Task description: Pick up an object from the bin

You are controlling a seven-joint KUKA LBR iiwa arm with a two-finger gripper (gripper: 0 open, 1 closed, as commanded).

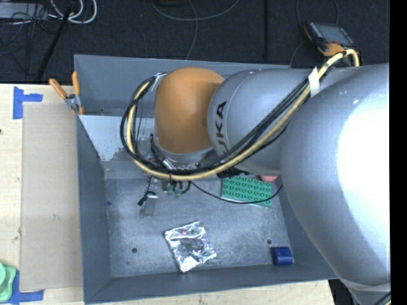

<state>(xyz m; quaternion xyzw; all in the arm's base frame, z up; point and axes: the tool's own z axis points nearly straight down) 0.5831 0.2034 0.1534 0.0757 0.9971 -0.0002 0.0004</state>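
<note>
while my gripper hangs low over a bare patch of the bin floor, left of centre and under the orange wrist cover, nothing is seen in its grasp, and whether it stands spread or pressed together i cannot tell, since the cover and the looped cables hide most of it. the likeliest candidates lie apart from me: a crumpled silver foil wrapper nearer the front wall, and a flat green studded plate to the right, partly beneath my arm; a small blue block sits in the front right corner, well apart. risks, as i judge them: closing here would likely catch only metal floor and i would rise empty; the foil, being thin and crinkled, may crush or slide out of a shallow pinch; the plate lies flat and offers little edge to bite, so a descent onto it could jam against the floor; the corner block leaves scant room beside the walls
</note>
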